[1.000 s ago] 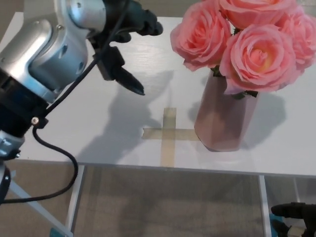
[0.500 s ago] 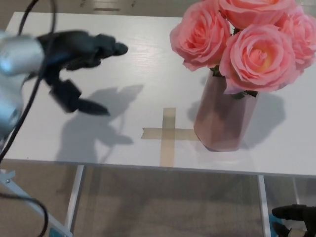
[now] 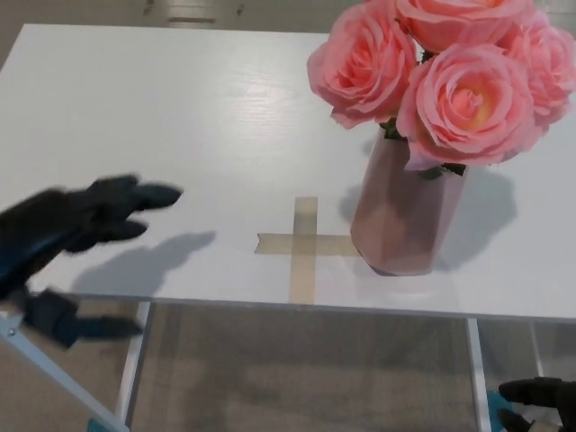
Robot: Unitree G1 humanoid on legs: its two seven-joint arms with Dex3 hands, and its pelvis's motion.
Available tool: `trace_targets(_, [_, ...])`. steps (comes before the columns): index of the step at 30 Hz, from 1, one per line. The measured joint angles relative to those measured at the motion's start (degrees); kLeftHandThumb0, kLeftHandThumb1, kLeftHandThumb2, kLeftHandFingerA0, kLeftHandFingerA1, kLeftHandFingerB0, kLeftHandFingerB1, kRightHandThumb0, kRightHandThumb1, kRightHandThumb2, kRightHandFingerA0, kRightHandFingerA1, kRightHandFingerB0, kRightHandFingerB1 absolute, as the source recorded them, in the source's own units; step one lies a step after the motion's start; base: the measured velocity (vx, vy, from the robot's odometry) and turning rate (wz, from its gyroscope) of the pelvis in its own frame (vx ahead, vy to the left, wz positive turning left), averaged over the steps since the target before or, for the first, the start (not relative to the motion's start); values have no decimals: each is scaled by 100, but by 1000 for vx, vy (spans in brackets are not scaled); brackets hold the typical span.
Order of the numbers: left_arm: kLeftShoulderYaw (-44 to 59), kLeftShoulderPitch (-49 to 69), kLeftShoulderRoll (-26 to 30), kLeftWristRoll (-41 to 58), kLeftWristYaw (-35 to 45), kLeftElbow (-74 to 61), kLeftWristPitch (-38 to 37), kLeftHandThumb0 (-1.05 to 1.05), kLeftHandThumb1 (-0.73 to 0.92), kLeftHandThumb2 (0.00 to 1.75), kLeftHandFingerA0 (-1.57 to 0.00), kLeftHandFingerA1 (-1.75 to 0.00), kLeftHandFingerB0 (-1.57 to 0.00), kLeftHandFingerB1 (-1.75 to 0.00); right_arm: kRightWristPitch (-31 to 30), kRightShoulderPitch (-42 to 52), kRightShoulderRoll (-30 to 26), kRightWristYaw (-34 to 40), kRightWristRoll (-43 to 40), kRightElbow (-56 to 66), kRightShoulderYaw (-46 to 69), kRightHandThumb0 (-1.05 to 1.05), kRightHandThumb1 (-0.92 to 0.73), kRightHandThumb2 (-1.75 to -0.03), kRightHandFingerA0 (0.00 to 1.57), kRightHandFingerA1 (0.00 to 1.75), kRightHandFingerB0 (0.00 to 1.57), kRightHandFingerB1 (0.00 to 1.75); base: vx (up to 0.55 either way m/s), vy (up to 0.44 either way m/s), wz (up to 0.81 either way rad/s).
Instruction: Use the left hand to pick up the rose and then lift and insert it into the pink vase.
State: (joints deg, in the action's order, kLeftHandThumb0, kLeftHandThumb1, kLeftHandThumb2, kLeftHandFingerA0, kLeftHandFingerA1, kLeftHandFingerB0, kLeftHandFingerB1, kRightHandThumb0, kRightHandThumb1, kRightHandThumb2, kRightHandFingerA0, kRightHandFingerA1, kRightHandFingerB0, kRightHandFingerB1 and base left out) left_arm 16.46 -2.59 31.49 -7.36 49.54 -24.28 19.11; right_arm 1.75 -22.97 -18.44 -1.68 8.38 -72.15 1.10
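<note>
Several pink roses stand upright in the pink vase on the right part of the white table. My left hand is low at the table's front left edge, blurred, its fingers spread apart and holding nothing, far from the vase. Only the dark fingertips of my right hand show at the bottom right corner, below the table's level.
A cross of tan tape is stuck on the table just left of the vase. A thin metal table leg runs down under the front edge, over a beige floor.
My left arm has pulled back from above the table's far left, down and toward the front left edge, with the hand staying empty. The roses and vase have not moved.
</note>
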Motion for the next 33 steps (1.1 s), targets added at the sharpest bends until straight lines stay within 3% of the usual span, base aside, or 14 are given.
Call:
trace_targets(10, [1760,2488,-969,1049,309,-236,-624,-25,24,83,-8,-50,-7,-50,39,285,26,86,-1,-3,57,-34,-66,-59,60,42,53,38,0,0,0])
trace_targets(17, [1906,3386,-1445,1251,318,737,-1275,-26,26,84,-7,-50,-6,-49,74,635,98,133,-1,-30,83,-34,-66,-59,60,41,54,39,0,0,0])
trace_targets(18, [1883,3413,-1467,1244,291,867,-1349,-47,46,54,-21,-32,-19,-28,75,661,104,136,0,-31,85,-35,-66,-59,61,42,54,39,0,0,0])
trace_targets(29, [1191,2502,-1489,752,-727,3511,-1841,-52,48,54,-22,-31,-18,-27,102,884,137,193,0,-46,130,-34,-66,-59,61,42,54,39,0,0,0])
trace_targets(30, [1157,2358,-1479,732,-803,3740,-1842,-58,41,69,-28,-42,-12,-35,104,885,139,196,0,-46,133,-34,-66,-59,60,41,54,39,0,0,0])
trace_targets(33, [1081,1916,-1438,660,-1066,4495,-1849,-60,41,70,-28,-42,-11,-35,110,888,151,202,0,-45,140,-34,-66,-59,59,41,53,38,0,0,0])
